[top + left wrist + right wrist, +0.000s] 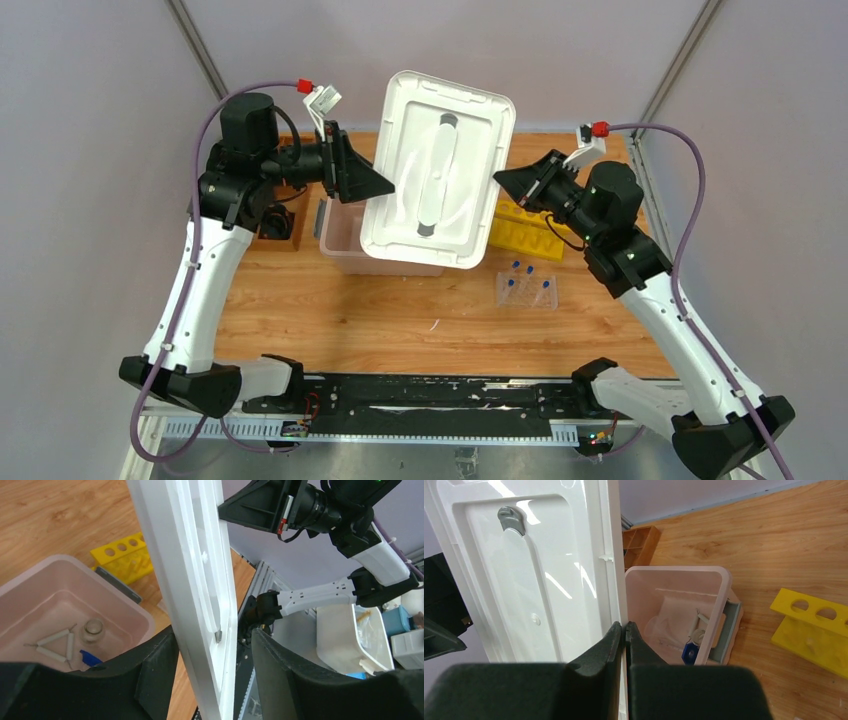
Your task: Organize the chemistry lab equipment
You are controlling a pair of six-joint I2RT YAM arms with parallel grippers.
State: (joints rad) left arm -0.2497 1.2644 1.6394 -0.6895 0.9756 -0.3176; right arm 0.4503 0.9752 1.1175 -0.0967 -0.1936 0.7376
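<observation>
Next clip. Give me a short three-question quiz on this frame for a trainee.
1. True or false: the right gripper is shut on the white lid's edge.
2. In the top view, the lid partly hides which? A) pink bin B) clear vial tray C) wooden tray
3. Which gripper's jaws stand open astride the lid?
Key: 1 true; 2 A; 3 the left gripper.

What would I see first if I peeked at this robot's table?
The big white plastic lid, held up in mid-air at the centre of the top view, grabs your eye first. The right tool pinches one edge of it, and the left tool straddles the opposite edge. Beneath it sits a pale pink plastic bin, with a yellow holed rack to its right.
</observation>
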